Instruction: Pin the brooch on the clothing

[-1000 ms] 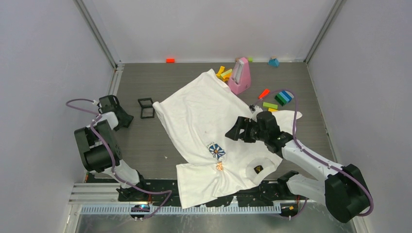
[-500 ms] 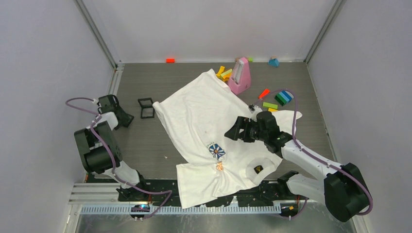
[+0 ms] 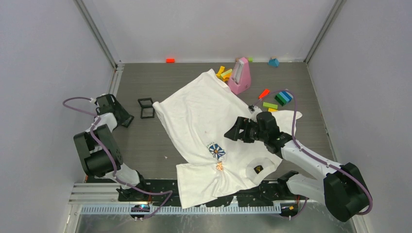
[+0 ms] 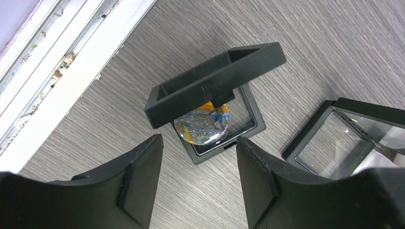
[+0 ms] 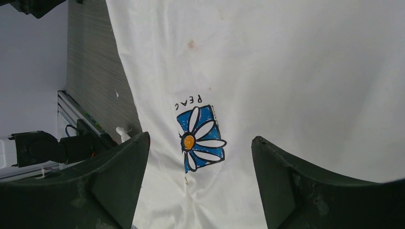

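Left wrist view: brooch [image 4: 203, 126] is a round disc, mottled blue with orange-gold patches, lying flat in the base of a small black case [image 4: 248, 128] on the table [image 3: 145, 141]. Lid [image 4: 215, 83] is propped up and tilted over it, hiding its top edge. Not picked yet. My left gripper [image 4: 198, 157] hovers above the case on its near side, jaws released and parted with nothing between them, pads clear of brooch and case. Against a second ago in the top view, my left wrist has risen slightly. It's a tiny re-aim, so I judge I'm lining up the grab. Lid overhang leaves a narrow way in, likely awkward. Second case [image 4: 344, 138] with clear film sits just right of the first. T-shirt [image 3: 204, 111] lies spread and rumpled mid-table, well apart from the brooch. My right gripper [image 3: 233, 133] has barely moved and hangs over the daisy print [image 5: 198, 138], jaws wide, holding nothing
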Motion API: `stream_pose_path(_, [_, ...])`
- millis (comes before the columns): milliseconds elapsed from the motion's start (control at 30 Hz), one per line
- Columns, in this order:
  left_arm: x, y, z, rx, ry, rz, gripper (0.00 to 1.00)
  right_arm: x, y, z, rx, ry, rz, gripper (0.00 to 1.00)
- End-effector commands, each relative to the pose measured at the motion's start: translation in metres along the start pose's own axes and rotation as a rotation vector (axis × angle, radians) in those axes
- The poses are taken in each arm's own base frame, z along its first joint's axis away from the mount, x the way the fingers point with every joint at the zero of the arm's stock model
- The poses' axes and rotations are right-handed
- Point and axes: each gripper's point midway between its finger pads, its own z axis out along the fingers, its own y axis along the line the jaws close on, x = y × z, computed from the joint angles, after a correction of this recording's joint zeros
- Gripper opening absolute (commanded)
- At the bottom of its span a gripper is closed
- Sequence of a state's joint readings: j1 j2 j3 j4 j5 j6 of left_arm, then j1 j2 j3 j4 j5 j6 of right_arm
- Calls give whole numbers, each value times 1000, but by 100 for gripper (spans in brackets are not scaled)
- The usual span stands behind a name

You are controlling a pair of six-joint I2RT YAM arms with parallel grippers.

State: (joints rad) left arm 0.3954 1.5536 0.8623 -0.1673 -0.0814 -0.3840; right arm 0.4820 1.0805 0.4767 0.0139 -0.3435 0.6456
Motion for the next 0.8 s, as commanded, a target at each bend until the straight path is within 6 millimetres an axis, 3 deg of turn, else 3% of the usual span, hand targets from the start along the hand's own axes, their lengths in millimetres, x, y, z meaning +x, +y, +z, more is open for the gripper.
stream_pose_path(0, [-26, -1, 8, 2, -62, 1, 61, -9, 7, 3, -39, -29, -10, 83])
stream_pose_path(467, [-22, 0, 23, 8, -30, 19, 59, -7, 8, 8, -51, -14, -2, 83])
stream_pose_path(767, [-21, 0, 21, 13, -33, 22, 46, -6, 8, 8, -54, -8, -1, 83])
